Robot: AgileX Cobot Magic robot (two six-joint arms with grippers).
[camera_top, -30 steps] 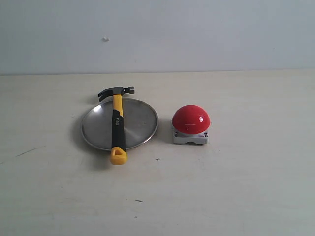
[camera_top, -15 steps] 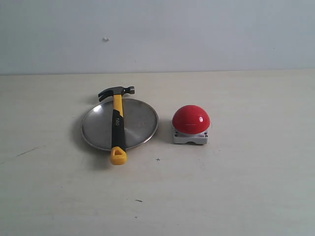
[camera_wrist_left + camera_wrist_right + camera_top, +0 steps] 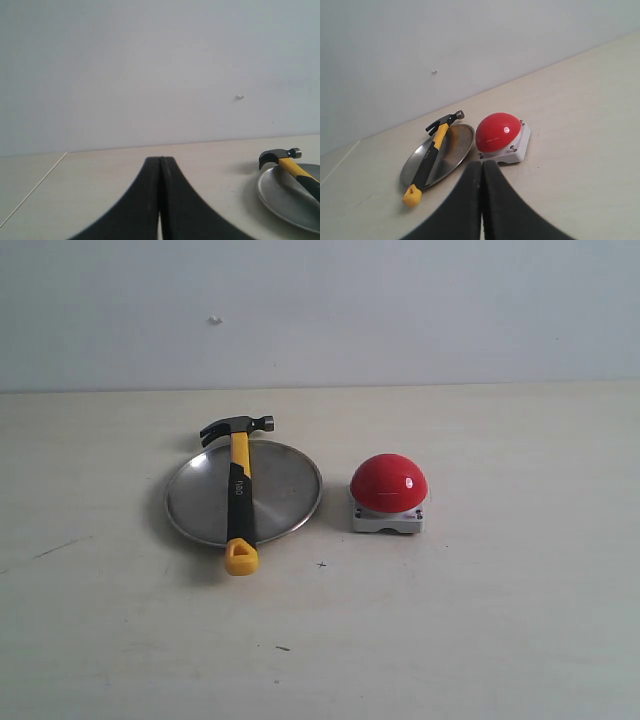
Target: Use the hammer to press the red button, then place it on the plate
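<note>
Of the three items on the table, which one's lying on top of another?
The hammer: it lies across the plate, head past one rim, yellow loop past the opposite rim. The red button stands apart, beside the plate.

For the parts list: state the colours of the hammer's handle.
The hammer has a yellow-and-black handle ending in a yellow loop; clearest in the exterior view.

left wrist view: plate (image 3: pixel 280 200) and hammer (image 3: pixel 299 172) cut by edge | hammer handle print unreadable
</note>
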